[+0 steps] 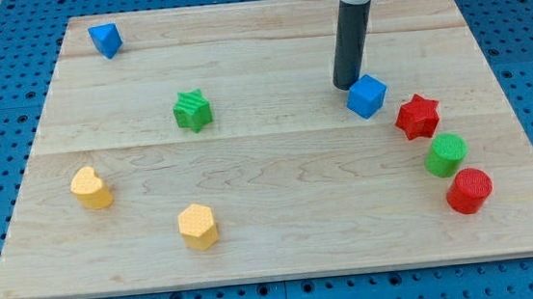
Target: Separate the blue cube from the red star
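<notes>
blue cube [366, 96], a small solid block, sits just beside the red star-shaped block [417, 116], barely apart, so separation looks hardly begun. no claw exists here; my tip [346, 86] stands at the cube's upper-left edge, seemingly touching. a push toward the view's left is what's left, i judge. counted on the pale wooden worktop [285, 254]: two blue blocks, the second [105, 40] far at top left; two green [192, 110] [446, 154]; two yellow [90, 187] [198, 225]; two red, counting the cylinder [469, 191].

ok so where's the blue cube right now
The blue cube sits right of centre on the board, just below my tip and close to the upper left of the red star.
</notes>
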{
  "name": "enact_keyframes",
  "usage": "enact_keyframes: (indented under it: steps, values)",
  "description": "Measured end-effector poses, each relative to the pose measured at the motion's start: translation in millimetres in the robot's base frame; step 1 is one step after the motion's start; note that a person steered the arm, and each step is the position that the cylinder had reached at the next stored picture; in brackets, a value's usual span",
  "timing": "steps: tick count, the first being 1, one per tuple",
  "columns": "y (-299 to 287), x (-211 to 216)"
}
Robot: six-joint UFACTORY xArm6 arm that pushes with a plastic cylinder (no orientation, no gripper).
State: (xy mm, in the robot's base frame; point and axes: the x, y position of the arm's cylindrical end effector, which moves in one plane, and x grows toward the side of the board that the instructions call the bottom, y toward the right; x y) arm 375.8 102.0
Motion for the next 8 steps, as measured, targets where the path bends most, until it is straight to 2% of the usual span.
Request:
enact_keyframes:
  steps: [1, 2, 3, 4, 5, 6, 7, 8]
  values:
    - [44, 36]
    - [41, 36]
    - [33, -1]
    - [90, 7]
    - [96, 54]
    - [81, 79]
    - [72, 70]
    - [90, 31]
